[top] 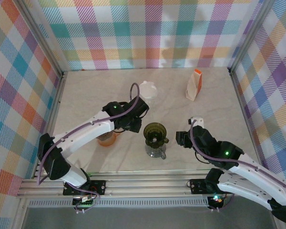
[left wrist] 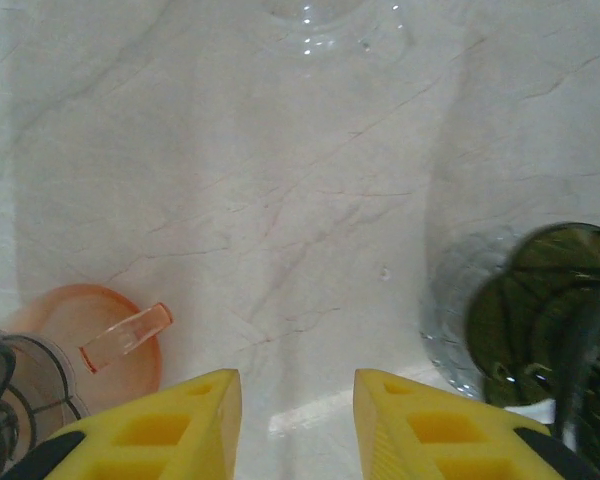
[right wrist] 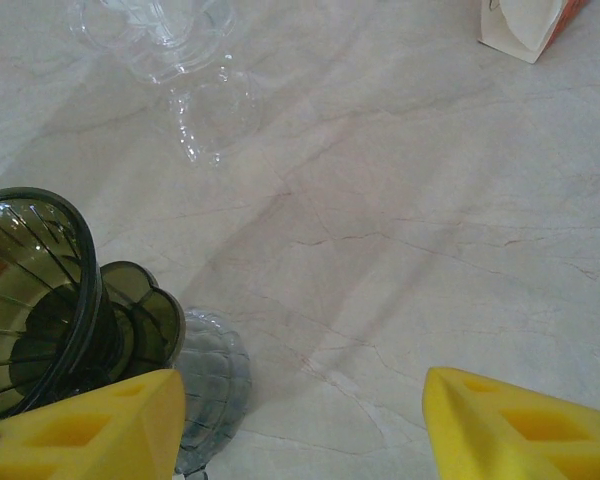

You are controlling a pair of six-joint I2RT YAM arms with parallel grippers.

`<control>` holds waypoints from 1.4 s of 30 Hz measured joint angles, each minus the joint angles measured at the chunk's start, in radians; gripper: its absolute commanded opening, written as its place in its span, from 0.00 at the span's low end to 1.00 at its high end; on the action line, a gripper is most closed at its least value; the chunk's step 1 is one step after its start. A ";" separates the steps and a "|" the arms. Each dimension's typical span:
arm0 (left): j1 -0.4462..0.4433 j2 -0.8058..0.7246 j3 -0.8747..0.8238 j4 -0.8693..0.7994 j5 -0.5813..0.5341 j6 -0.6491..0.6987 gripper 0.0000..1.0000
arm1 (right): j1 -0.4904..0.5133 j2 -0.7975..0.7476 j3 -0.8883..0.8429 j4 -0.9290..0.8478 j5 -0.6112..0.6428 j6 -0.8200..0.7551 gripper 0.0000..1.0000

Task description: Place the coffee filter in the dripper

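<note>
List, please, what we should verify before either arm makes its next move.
1. Dark green ribbed plastic dripper upright on clear glass server: ok.
2. Dripper bowl free of any filter: ok.
3. Left gripper open, holding nothing: ok.
4. Right gripper open, holding nothing: ok.
5. Orange-and-white cardboard filter box standing, white paper filters showing: ok.
6. Filter picked up: not ok.

Overhead view facing down, both wrist views close, sharing the dripper (top: 155, 130)
</note>
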 measured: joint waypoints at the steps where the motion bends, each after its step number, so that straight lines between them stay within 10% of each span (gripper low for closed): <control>1: 0.000 0.015 0.005 -0.001 -0.004 0.004 0.34 | 0.000 -0.006 -0.003 0.000 0.000 0.002 0.64; 28: -0.058 0.030 0.002 0.039 0.138 0.011 0.40 | 0.000 -0.024 -0.024 0.000 -0.005 0.006 0.65; 42: -0.050 -0.078 -0.033 0.039 0.095 -0.024 0.51 | 0.000 0.013 -0.074 0.151 -0.258 -0.059 0.66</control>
